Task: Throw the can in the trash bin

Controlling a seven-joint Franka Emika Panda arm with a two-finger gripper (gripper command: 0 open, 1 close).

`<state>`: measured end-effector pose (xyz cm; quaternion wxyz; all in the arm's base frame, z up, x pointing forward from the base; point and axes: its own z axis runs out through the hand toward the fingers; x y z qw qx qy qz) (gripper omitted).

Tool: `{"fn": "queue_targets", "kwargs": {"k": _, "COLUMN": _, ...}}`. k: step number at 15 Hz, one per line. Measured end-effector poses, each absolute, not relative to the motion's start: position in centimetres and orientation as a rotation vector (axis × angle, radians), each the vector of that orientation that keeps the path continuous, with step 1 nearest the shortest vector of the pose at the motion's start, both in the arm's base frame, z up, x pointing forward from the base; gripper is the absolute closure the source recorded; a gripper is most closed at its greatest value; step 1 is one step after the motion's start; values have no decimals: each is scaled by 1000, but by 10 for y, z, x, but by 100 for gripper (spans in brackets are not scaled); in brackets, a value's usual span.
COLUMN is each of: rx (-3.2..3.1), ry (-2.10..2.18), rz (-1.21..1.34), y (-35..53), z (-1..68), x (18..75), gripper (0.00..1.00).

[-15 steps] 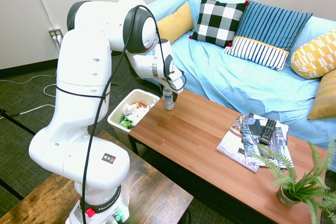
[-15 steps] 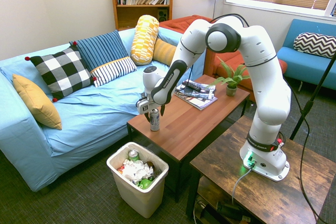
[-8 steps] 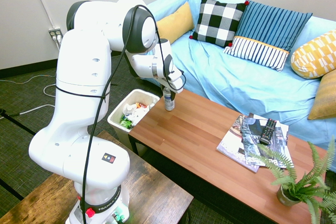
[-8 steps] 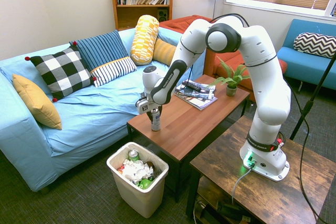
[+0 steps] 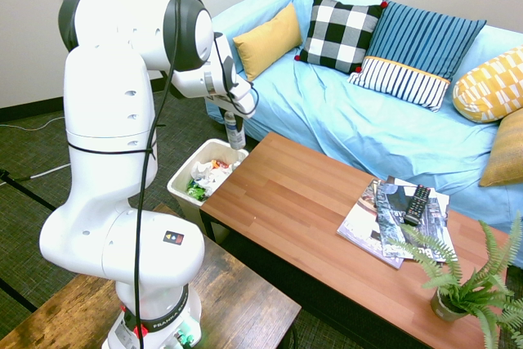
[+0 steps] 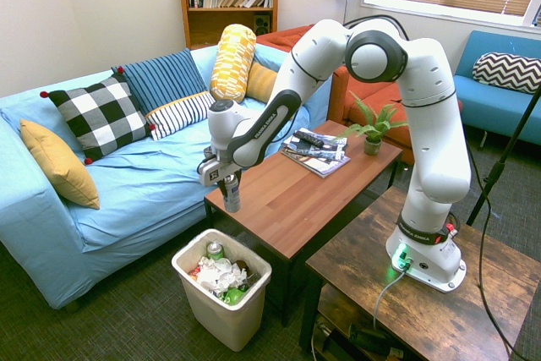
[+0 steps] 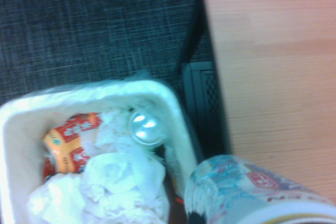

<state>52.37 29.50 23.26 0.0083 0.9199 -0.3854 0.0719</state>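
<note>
Cream-white, the trash bin (image 6: 221, 292) sits on the floor below; inside I count two discarded cans among crumpled paper. My gripper (image 6: 226, 182) is pinching the can (image 6: 231, 196) upright, clear of the table (image 6: 321, 192), just past its edge, because the drop must fall into the bin.

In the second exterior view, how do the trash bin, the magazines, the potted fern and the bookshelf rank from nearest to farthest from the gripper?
From the gripper, holding the can:
1. Trash bin, on the floor just below it.
2. Magazines, further along the coffee table.
3. Potted fern, at the table's far end.
4. Bookshelf, against the back wall behind the sofa.
</note>
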Motion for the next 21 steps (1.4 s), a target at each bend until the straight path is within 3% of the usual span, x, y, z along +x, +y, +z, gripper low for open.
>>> {"fn": "queue_targets", "kwargs": {"k": 3, "rx": 2895, "ry": -1067, "rz": 231, "y": 354, "z": 208, "x": 493, "gripper": 100}}
{"fn": "queue_targets", "kwargs": {"k": 4, "rx": 2891, "ry": -1035, "rz": 227, "y": 367, "z": 192, "x": 487, "gripper": 0}}
{"fn": "queue_targets", "kwargs": {"k": 9, "rx": 2851, "ry": -1000, "rz": 212, "y": 379, "z": 141, "x": 491, "gripper": 0}}
{"fn": "queue_targets", "kwargs": {"k": 21, "rx": 2846, "ry": -996, "rz": 246, "y": 385, "z": 146, "x": 500, "gripper": 0}}
